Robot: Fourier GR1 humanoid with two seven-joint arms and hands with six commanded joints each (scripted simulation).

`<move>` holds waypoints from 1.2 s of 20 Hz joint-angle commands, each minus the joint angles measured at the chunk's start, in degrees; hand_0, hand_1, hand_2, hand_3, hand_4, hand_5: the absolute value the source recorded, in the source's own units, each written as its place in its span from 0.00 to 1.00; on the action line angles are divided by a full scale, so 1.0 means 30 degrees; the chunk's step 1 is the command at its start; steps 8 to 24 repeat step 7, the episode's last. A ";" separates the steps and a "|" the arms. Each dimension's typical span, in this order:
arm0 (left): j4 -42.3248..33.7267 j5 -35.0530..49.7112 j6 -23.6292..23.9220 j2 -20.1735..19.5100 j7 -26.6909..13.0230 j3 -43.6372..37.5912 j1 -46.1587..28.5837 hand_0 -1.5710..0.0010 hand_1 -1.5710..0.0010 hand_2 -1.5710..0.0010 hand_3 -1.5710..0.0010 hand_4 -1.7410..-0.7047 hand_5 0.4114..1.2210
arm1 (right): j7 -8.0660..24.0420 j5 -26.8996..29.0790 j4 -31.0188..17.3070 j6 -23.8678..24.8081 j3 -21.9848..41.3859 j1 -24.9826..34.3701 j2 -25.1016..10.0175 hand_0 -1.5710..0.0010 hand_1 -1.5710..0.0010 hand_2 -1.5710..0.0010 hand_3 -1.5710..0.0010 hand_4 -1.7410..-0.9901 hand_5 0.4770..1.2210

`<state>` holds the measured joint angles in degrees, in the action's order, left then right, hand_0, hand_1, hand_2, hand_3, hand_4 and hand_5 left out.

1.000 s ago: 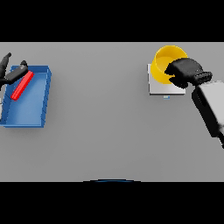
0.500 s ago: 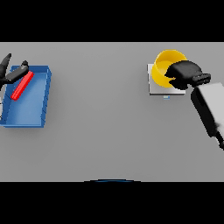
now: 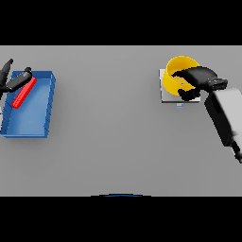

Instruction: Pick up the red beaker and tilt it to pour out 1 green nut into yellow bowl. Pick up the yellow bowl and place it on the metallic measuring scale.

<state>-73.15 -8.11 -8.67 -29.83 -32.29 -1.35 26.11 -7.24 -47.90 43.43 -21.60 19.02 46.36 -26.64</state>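
Observation:
The yellow bowl stands on the metallic measuring scale at the right back of the table. My right hand has its fingers curled over the bowl's right rim, reaching into it. At the far left the red beaker lies in the blue tray, with my left hand open near its upper end. No green nut shows in the bowl from here.
The blue tray sits at the table's left edge. Wide grey table stretches between the tray and the scale.
The right hand has slid slightly left and further over the bowl's rim. The left hand and red beaker have barely moved.

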 commanded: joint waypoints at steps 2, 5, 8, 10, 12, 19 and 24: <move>0.0021 0.0080 -0.0022 -0.0129 -0.0016 -0.0150 -0.0093 1.00 1.00 1.00 1.00 0.87 0.42 | -0.0348 -0.0203 0.0062 0.0092 0.0233 -0.0213 -0.0193 0.87 0.88 0.90 0.92 0.41 0.46; -0.0265 0.0049 0.0020 -0.0120 0.0069 -0.0082 -0.0293 1.00 1.00 1.00 1.00 0.88 0.43 | -0.0034 -0.0355 0.0071 -0.0328 0.0390 -0.0181 -0.0359 0.94 0.94 0.95 0.96 0.45 0.43; -0.0351 0.0067 0.0060 -0.0088 -0.0034 -0.0082 -0.0279 1.00 1.00 1.00 1.00 0.88 0.43 | 0.0088 -0.0230 0.0367 -0.0612 0.0415 -0.0283 -0.0233 0.96 0.96 0.97 0.97 0.47 0.41; -0.0351 0.0067 0.0060 -0.0088 -0.0034 -0.0082 -0.0279 1.00 1.00 1.00 1.00 0.88 0.43 | 0.0088 -0.0230 0.0367 -0.0612 0.0415 -0.0283 -0.0233 0.96 0.96 0.97 0.97 0.47 0.41; -0.0351 0.0067 0.0060 -0.0088 -0.0034 -0.0082 -0.0279 1.00 1.00 1.00 1.00 0.88 0.43 | 0.0088 -0.0230 0.0367 -0.0612 0.0415 -0.0283 -0.0233 0.96 0.96 0.97 0.97 0.47 0.41; -0.0351 0.0067 0.0060 -0.0088 -0.0034 -0.0082 -0.0279 1.00 1.00 1.00 1.00 0.88 0.43 | 0.0088 -0.0230 0.0367 -0.0612 0.0415 -0.0283 -0.0233 0.96 0.96 0.97 0.97 0.47 0.41; -0.0351 0.0067 0.0060 -0.0088 -0.0034 -0.0082 -0.0279 1.00 1.00 1.00 1.00 0.88 0.43 | 0.0088 -0.0230 0.0367 -0.0612 0.0415 -0.0283 -0.0233 0.96 0.96 0.97 0.97 0.47 0.41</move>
